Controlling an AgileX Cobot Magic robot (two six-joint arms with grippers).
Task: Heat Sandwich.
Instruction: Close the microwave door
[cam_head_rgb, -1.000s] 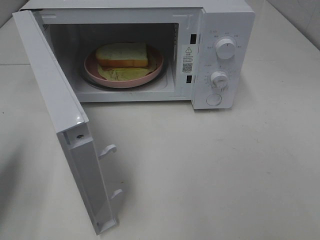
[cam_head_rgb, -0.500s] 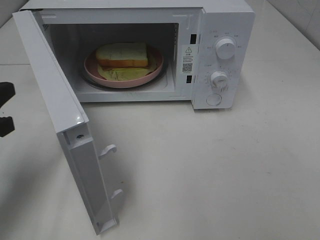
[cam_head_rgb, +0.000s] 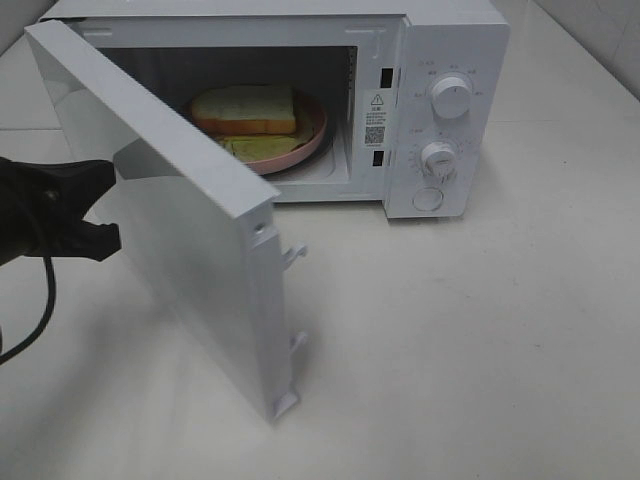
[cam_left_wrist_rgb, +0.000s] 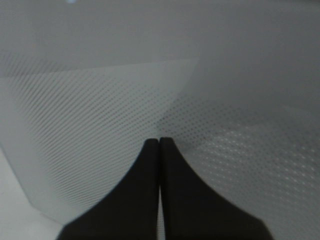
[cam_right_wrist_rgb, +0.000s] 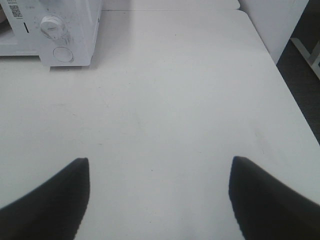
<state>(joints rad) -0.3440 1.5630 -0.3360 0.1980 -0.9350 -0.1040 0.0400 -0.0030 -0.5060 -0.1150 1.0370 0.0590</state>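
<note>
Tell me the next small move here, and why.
Probably push the door the rest of the way shut with the left gripper. The sandwich already lies on the pink plate inside the microwave, the door stands half open with its latch hooks clear of the frame, and the gripper, jaws shut, is right at the door's outer face.

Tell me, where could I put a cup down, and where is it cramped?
Free: the white tabletop before the microwave dials, right of the half-open door. Cramped: left of that door, where the left gripper sits close; the cavity holds pink plate and sandwich.
</note>
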